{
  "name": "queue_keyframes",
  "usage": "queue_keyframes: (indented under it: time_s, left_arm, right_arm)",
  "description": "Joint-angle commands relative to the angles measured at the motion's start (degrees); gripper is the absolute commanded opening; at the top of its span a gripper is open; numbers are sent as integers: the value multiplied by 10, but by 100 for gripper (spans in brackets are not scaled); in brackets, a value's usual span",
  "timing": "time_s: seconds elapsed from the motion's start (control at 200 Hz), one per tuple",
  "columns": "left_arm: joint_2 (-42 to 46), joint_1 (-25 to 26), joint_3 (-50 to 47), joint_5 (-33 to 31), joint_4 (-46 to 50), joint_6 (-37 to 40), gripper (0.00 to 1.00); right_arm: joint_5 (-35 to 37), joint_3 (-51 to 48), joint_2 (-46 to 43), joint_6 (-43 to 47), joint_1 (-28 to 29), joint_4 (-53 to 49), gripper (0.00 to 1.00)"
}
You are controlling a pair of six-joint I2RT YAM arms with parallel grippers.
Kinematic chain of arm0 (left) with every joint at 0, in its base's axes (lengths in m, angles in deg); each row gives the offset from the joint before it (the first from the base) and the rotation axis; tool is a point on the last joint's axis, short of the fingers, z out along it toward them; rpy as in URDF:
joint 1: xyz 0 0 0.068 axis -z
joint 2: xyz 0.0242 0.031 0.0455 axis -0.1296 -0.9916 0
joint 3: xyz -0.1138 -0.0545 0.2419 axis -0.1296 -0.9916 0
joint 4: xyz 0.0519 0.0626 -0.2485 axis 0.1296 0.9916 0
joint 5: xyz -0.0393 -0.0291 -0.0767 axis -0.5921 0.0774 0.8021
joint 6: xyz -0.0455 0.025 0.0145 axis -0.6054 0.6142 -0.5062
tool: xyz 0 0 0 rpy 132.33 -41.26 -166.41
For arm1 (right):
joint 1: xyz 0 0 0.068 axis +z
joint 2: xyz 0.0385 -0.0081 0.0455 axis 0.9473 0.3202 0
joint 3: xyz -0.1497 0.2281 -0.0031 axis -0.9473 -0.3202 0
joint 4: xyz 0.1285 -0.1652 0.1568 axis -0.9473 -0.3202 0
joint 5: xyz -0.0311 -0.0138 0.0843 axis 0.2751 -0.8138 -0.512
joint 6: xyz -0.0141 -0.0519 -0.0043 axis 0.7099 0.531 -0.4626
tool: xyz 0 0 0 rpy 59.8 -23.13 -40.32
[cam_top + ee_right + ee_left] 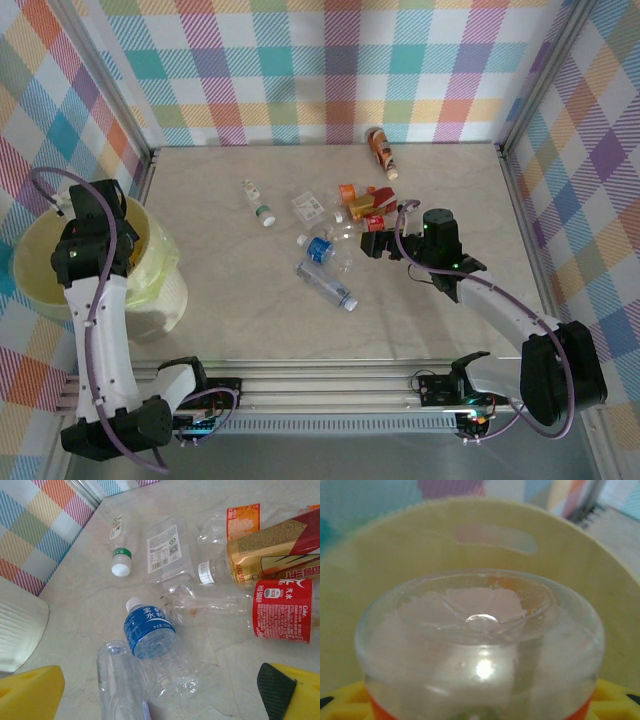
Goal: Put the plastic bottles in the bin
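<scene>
The left pincer [92,262] is recorded in the top view over the bin [40,285] at the left; its grip cannot be judged there. The right pincer [372,245] is placed just beside the loose bottles [330,225] scattered mid-surface [220,290], well apart from the bin

Left wrist view: the left pincer is closed on a clear bottle [480,630], base outward and orange label at its lower edge, with the bin wall behind it

Right wrist view: the right pincer [160,685] is spread wide with nothing held, above a blue-labelled bottle [150,632]; a red-labelled bottle [282,610] lies near
</scene>
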Motion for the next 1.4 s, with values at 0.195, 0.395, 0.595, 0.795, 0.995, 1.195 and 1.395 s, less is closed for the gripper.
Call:
queue_keyframes:
  time_s: [0.195, 0.395, 0.595, 0.795, 0.995, 1.195, 1.395]
  left_arm:
    - [14, -10, -48, 161, -43, 4, 64]
    - [17, -11, -45, 157, -47, 8, 70]
    - [25, -10, -27, 154, -44, 4, 75]
    - [32, -10, -11, 173, -36, -17, 81]
    - [27, -9, 27, 197, -13, -41, 87]
    - [33, -7, 60, 225, -11, -68, 99]
    - [36, 18, 82, 276, -29, -98, 100]
  right_arm:
    - [-7, 16, 3, 17, 4, -2, 100]
    - [-9, 21, 10, 12, 4, 0, 100]
    - [-14, 21, 14, 11, 4, -1, 100]
    - [-16, 15, 15, 26, 4, -6, 100]
    - [-23, 1, 8, 34, 6, -18, 100]
    - [-8, -28, -18, 36, 13, -27, 100]
    - [-3, -45, -30, 34, 25, -37, 100]
